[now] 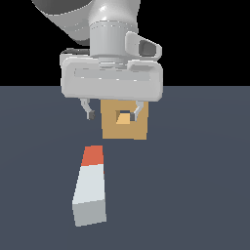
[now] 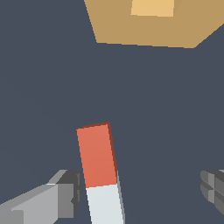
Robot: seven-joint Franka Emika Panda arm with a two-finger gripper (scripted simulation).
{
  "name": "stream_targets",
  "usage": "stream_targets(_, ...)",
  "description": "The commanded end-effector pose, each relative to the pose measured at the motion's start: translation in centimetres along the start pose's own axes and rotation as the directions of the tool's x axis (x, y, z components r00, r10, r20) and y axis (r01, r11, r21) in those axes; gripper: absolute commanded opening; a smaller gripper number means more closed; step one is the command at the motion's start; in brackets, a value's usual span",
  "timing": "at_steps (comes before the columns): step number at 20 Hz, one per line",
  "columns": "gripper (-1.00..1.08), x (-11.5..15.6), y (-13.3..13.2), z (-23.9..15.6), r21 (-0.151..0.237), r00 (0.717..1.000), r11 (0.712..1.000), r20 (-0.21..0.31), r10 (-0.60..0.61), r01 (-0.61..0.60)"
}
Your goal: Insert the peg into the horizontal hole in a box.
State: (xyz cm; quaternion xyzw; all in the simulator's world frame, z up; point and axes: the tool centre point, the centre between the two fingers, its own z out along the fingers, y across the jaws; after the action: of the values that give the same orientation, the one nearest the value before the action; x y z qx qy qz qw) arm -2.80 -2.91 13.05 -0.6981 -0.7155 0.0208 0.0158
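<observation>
The peg (image 1: 90, 188) lies flat on the dark floor, pale grey-white with an orange-red end (image 1: 93, 155) pointing toward the box. The tan box (image 1: 122, 131) stands farther back, its square hole (image 1: 124, 117) facing the camera. My gripper (image 1: 112, 115) hangs open above the floor, between the peg's orange end and the box, holding nothing. In the wrist view the peg (image 2: 99, 168) runs between the fingers, close beside one finger (image 2: 65, 194) and far from the other. The box (image 2: 175, 30) and part of its hole (image 2: 153, 8) show beyond it.
The dark grey floor (image 1: 195, 185) stretches all around the peg and box, with a black background behind. No other objects show.
</observation>
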Motion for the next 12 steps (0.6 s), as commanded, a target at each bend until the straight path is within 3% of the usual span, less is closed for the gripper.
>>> stream_targets(1, 1.0, -1.3, -0.5, 0.7, -0.006, 1.0, 1.0, 0.0, -0.019, 0.019)
stream_targets(12, 1.0, -7.9, -2.5, 4.5, -0.039, 0.993, 0.992, 0.002, -0.121, 0.121)
